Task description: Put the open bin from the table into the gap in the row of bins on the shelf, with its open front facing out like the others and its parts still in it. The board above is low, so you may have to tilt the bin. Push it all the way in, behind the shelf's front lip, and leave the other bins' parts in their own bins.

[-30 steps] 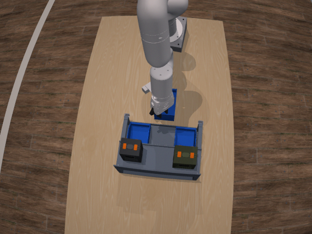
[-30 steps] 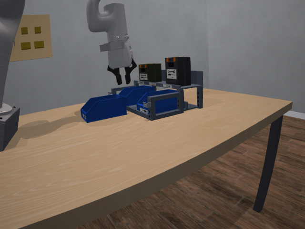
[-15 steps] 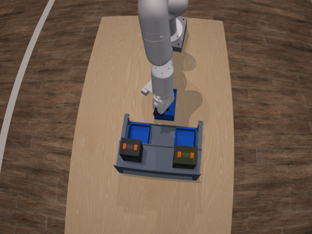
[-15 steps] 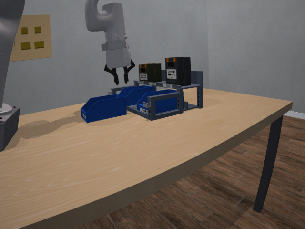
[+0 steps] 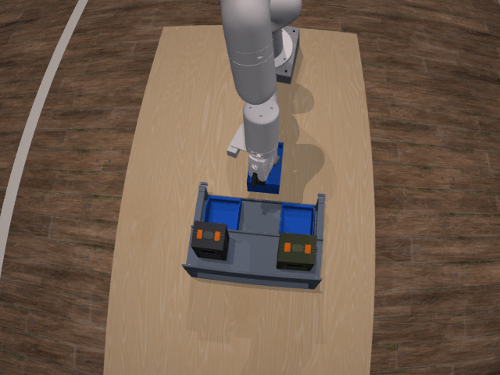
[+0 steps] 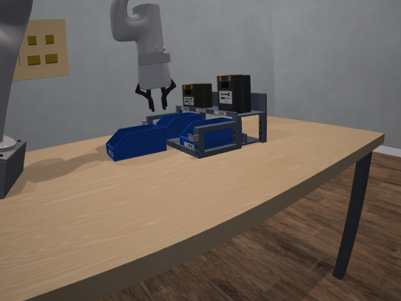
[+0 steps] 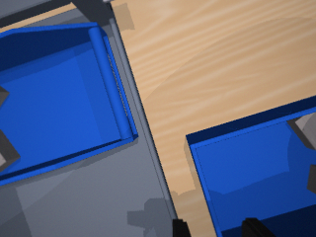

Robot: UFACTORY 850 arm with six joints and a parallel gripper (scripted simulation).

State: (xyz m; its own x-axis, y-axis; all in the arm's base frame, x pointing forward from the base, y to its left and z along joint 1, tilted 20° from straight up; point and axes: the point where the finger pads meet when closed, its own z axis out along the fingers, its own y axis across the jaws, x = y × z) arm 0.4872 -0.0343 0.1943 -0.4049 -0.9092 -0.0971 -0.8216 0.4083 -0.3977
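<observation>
"Where does it lie, while the arm hangs over there?"

"The open bin (image 5: 263,187) (image 6: 140,142) (image 7: 237,173) sits on the worktop (image 5: 161,161) (image 6: 161,200) (image 7: 207,64), in front of the shelf (image 5: 250,251) (image 6: 217,152) (image 7: 143,114), grey parts inside."

"Anything in the way?"

"The shelf's front lip and low upper board. Blue bins flank the gap; a black case (image 5: 209,241) (image 6: 234,93) and green case (image 5: 296,251) (image 6: 197,95) stand on top."

"And the fingers (image 5: 258,179) (image 6: 157,105)?"

"Above the bin, apart from it, partly open, grasping nothing."

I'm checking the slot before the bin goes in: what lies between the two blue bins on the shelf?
A bare stretch of grey shelf separates them, seen from the top; only a shadow falls there.
</observation>
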